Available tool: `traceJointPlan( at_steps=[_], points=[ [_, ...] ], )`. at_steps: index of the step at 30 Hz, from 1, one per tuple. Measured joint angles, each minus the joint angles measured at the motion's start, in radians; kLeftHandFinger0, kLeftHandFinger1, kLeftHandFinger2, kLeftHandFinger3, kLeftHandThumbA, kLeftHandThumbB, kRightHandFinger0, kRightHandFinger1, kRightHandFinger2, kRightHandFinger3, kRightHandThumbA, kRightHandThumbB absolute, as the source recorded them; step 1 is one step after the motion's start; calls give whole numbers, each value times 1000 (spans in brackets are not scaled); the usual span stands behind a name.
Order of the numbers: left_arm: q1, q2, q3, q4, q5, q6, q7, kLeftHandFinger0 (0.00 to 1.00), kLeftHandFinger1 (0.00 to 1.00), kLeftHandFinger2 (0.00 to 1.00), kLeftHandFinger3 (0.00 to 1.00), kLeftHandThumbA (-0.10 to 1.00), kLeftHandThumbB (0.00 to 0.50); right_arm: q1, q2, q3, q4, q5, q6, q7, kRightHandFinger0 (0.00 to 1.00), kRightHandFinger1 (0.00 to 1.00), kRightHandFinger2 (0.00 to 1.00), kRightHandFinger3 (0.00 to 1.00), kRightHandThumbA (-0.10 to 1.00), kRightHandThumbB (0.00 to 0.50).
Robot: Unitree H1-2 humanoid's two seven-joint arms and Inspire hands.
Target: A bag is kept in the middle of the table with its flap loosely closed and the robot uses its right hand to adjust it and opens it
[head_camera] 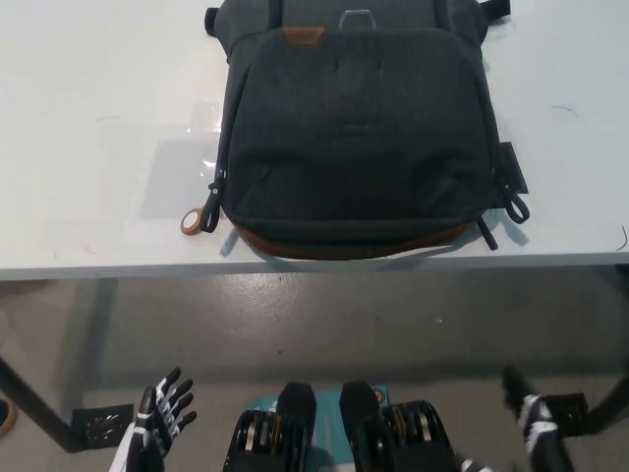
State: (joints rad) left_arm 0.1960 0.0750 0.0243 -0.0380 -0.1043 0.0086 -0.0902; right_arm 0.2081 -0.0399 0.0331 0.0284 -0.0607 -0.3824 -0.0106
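Nothing is done yet, I judge: the bag (359,138) lies closed on the surface (88,147), my right robot hand (531,418) low, grip unreadable, left robot hand (162,413) splayed empty.

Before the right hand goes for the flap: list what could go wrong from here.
1. The bag lies at the table's near edge, its brown bottom about flush with it; tugging the flap toward the robot might slide it off.
2. The zipper pull and the strap ends lie loose at the bag's sides; fingers could snag them.
3. The right hand and left hand sit below table level, so rising could hit the edge.
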Motion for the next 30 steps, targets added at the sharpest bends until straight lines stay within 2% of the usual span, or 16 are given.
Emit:
traceJointPlan(
  at_steps=[2,3,5,7,8,10,15,17,19,22,25,28,30],
  points=[
    [9,0,0,-1,0,0,0,1000,1000,1000,1000,1000,0,-1,-6,-16,-67,25,0,1,1000,1000,1000,1000,1000,277],
    [12,0,0,-2,-1,0,0,1000,1000,1000,1000,1000,0,-6,-12,-24,-102,44,2,2,1000,1000,1000,1000,1000,264],
    [19,0,0,-4,-1,0,0,1000,1000,1000,1000,1000,0,-31,-29,-40,-148,74,5,6,1000,1000,1000,1000,1000,289],
    [20,0,0,-5,0,0,0,1000,1000,1000,1000,1000,0,-75,-51,-61,-177,107,21,8,1000,1000,1000,1000,1000,298],
    [20,0,0,-5,0,-1,0,1000,1000,1000,1000,1000,0,-94,-61,-68,-190,123,32,9,1000,1000,1000,1000,1000,287],
    [21,0,0,-5,0,-1,0,1000,1000,1000,1000,1000,0,-145,-82,-80,-213,160,58,13,1000,1000,1000,1000,1000,311],
    [20,0,0,-5,0,-2,0,1000,1000,1000,1000,1000,0,-283,-137,-98,-242,240,155,27,1000,1000,1000,1000,1000,290],
    [20,1,0,-5,0,-2,0,1000,1000,1000,1000,1000,0,-333,-149,-104,-242,273,196,30,1000,1000,1000,1000,1000,256],
    [20,3,0,-5,0,-2,0,1000,1000,1000,1000,1000,0,-387,-156,-108,-240,307,241,32,1000,1000,1000,1000,1000,250],
    [20,5,0,-5,0,-2,0,1000,1000,1000,1000,1000,0,-463,-162,-109,-220,354,309,42,1000,1000,1000,1000,1000,248],
    [20,9,0,-5,0,-2,0,1000,1000,1000,1000,1000,0,-541,-163,-109,-160,389,366,53,1000,1000,1000,1000,1000,287],
    [19,12,0,-4,-1,-3,-1,1000,1000,1000,1000,1000,0,-626,-164,-108,-58,411,410,74,1000,1000,1000,1000,1000,263],
    [18,12,0,-4,-1,-3,-1,1000,1000,1000,1000,1000,0,-680,-164,-107,4,418,428,90,1000,1000,1000,1000,1000,279]
  ],
)
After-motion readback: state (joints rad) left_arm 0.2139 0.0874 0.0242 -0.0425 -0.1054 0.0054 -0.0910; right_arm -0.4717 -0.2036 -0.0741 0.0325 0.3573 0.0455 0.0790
